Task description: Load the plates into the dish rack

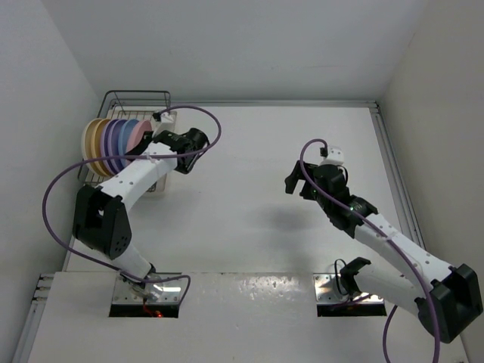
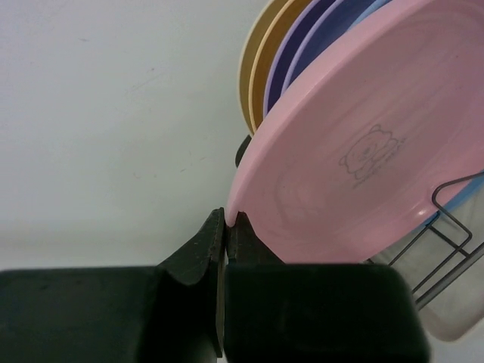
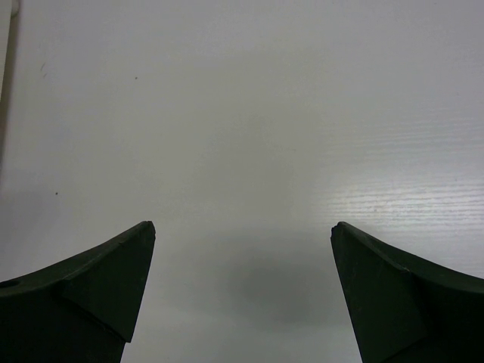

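The dish rack [image 1: 138,97] stands at the far left with the plates upright in it: cream [image 1: 90,141], orange-yellow [image 1: 99,139], two purple [image 1: 114,137], blue [image 1: 130,130] and pink [image 1: 141,134] nearest the arm. My left gripper [image 1: 155,142] is shut on the rim of the pink plate [image 2: 363,151], which pinches in between the fingertips of the gripper [image 2: 229,219]. Behind it show the blue [image 2: 372,10], purple [image 2: 293,60] and orange-yellow [image 2: 261,72] rims. My right gripper [image 1: 299,181] is open and empty over bare table, and shows wide apart in the right wrist view [image 3: 242,234].
The rack's dark wire [image 2: 451,249] and cream tray base [image 2: 435,306] sit right of the pink plate. Walls close in behind and left of the rack. A raised rail [image 1: 393,159] runs along the table's right edge.
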`<state>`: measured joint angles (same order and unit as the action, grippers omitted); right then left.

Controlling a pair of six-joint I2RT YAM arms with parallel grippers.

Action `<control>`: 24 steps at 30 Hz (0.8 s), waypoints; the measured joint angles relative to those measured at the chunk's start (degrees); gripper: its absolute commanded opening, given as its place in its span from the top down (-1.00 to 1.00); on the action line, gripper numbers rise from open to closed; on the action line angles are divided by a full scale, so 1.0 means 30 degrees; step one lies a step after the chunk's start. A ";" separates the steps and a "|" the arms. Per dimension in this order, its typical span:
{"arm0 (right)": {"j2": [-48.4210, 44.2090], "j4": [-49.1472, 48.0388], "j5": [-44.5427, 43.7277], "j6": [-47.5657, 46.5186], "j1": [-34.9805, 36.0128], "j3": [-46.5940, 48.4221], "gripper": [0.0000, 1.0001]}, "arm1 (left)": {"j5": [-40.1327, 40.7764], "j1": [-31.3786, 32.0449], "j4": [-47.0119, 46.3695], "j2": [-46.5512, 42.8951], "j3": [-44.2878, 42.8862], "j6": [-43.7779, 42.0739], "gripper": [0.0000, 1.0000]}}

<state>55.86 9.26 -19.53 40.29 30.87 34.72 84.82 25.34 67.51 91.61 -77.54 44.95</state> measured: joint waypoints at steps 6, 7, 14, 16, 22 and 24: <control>-0.0342 -0.0007 0.0015 0.0015 0.0007 -0.0189 -1.00 | 0.0000 -0.0342 -0.0051 0.0525 -0.0933 0.0044 0.92; -0.0510 0.0000 0.0007 0.0007 0.0007 -0.0299 -1.00 | -0.0022 -0.0415 -0.0007 0.0612 -0.1166 0.0044 0.92; -0.1311 0.0066 -0.0102 0.0015 0.0007 -0.0801 -1.00 | -0.0124 -0.1107 -0.0313 0.0780 -0.2856 -0.0510 0.92; -0.1311 0.0066 -0.0153 0.0015 0.0015 -0.0809 -1.00 | -0.0153 -0.1406 -0.0313 0.0780 -0.2827 -0.0627 0.92; -0.1311 0.0058 -0.0160 0.0007 0.0022 -0.0809 -1.00 | -0.0270 -0.1617 -0.0583 0.0874 -0.2659 -0.0648 0.92; -0.1311 0.0066 -0.0160 0.0007 0.0022 -0.0809 -1.00 | -0.0270 -0.1617 -0.0226 0.1100 -0.2725 -0.0204 0.92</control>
<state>51.92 9.45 -20.01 40.32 30.94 32.29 84.01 20.49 66.83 94.91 -85.71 44.34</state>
